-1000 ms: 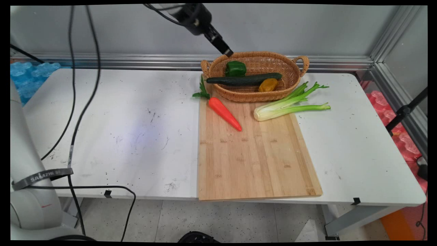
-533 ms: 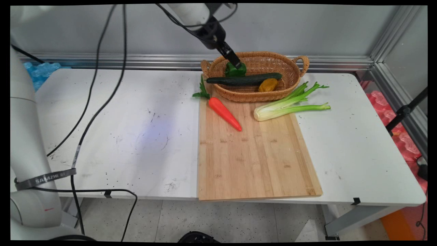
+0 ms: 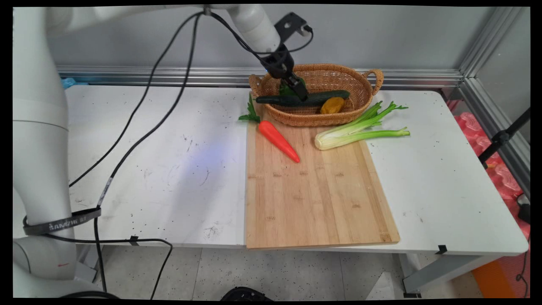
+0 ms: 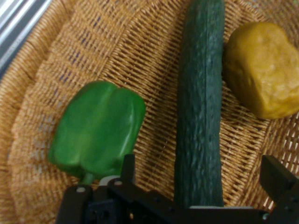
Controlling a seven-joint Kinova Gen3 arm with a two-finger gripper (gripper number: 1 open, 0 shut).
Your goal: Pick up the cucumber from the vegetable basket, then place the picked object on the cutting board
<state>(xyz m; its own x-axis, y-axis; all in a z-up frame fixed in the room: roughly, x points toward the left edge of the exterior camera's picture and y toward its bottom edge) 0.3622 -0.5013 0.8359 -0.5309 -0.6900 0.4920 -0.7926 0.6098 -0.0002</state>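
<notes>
Basket (image 3: 364, 91) holds cucumber (image 4: 200, 107), green pepper (image 4: 96, 130), yellow lump (image 4: 264, 67); hand (image 4: 201, 179) wide open astride cucumber.

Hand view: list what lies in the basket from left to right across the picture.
green bell pepper → cucumber, which runs between the open end effector's fingers → yellow vegetable, all on the wicker basket floor.

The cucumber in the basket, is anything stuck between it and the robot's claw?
Nothing visible. In the hand view the gripper is open and the cucumber runs straight up between its two fingers. The green pepper lies off to one side and the yellow lump to the other, all inside the wicker basket.
</notes>
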